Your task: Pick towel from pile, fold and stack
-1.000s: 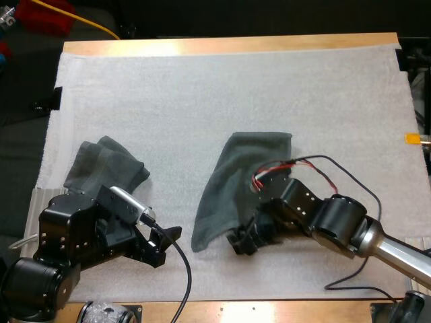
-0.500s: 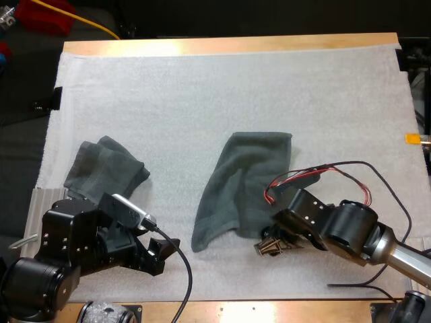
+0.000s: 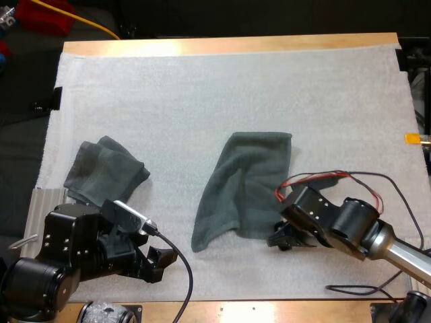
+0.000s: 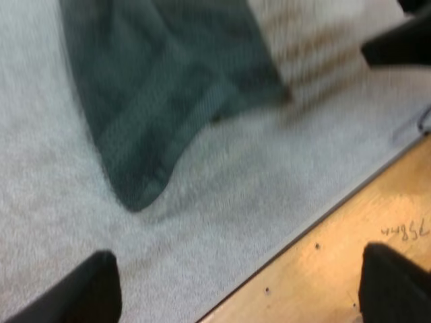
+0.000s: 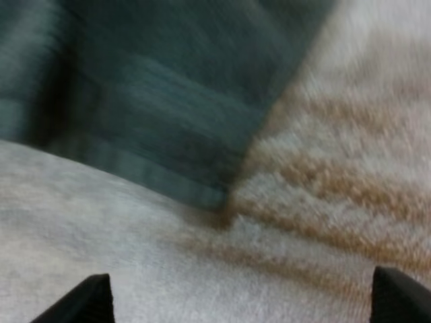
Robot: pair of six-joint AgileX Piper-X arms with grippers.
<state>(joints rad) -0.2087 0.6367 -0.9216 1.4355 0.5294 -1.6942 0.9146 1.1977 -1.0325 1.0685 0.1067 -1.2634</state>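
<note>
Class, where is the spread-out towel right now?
In the high view the spread towel lies centred on the mat, near edge beside the right gripper; the crumpled towel sits to its left.

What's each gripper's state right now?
Left gripper: open, holding nothing.
Right gripper: open, holding nothing, at the middle towel's near corner.

left claw point(image 3: 160, 259) high, gaping wide, right claw point(image 3: 279, 239) low, gaping wide
</note>
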